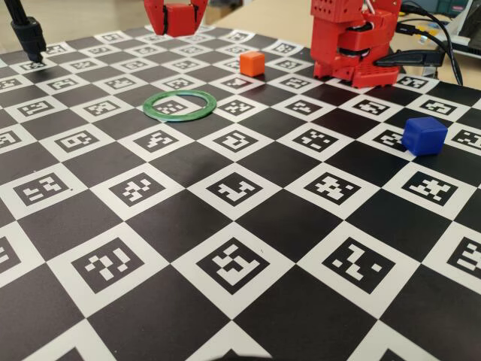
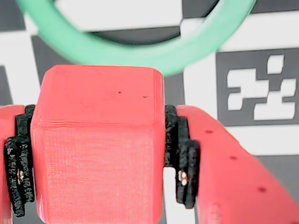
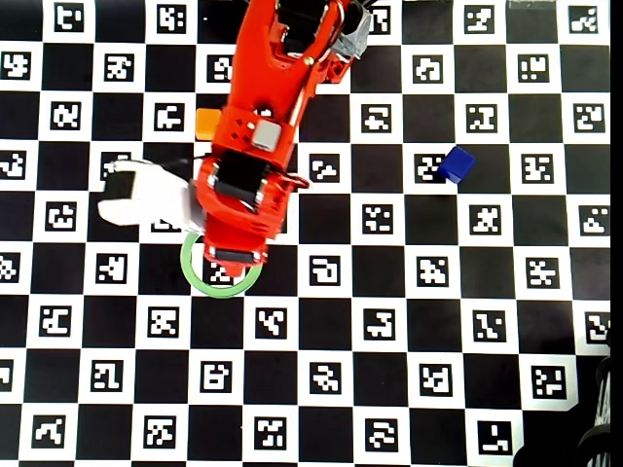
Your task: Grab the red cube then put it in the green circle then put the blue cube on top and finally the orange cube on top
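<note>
My gripper [image 2: 99, 161] is shut on the red cube [image 2: 98, 140], with a black pad pressed against each side face. In the fixed view the red cube [image 1: 179, 18] hangs high in the gripper [image 1: 178, 22], above and behind the green circle [image 1: 180, 117]. The wrist view shows the green circle [image 2: 140, 58] just beyond the cube. From overhead the arm [image 3: 248, 165] hides the red cube and covers the upper part of the green circle [image 3: 192, 282]. The orange cube [image 1: 252, 63] sits right of the ring near the arm's base. The blue cube [image 1: 424, 135] lies far right.
The red arm base [image 1: 353, 45] stands at the back right with cables [image 1: 432, 41] beside it. A black post [image 1: 30, 34] rises at the back left. The whole table is a black-and-white marker board [image 1: 233, 188]. In the overhead view the orange cube [image 3: 207, 123] and the blue cube [image 3: 456, 163] lie apart.
</note>
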You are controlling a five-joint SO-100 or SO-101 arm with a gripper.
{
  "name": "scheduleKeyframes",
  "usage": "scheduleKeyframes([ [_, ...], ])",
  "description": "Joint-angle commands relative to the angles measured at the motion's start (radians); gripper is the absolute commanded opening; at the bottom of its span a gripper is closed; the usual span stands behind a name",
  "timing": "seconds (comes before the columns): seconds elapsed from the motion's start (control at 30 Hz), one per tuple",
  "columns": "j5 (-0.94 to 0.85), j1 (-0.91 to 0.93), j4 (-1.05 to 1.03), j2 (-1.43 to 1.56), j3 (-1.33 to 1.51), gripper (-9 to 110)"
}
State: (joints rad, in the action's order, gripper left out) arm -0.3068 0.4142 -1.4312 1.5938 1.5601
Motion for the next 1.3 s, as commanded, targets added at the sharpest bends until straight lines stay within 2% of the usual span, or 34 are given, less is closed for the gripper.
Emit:
scheduleKeyframes([
  [0.0,-0.052,0.035,0.049,0.149,0.029,-5],
  [0.43,-0.097,0.015,0.296,0.150,0.275,-5],
  [0.6,-0.110,0.014,0.364,0.080,0.288,-5],
  [1.27,-0.143,0.012,0.485,-0.057,0.345,-5],
])
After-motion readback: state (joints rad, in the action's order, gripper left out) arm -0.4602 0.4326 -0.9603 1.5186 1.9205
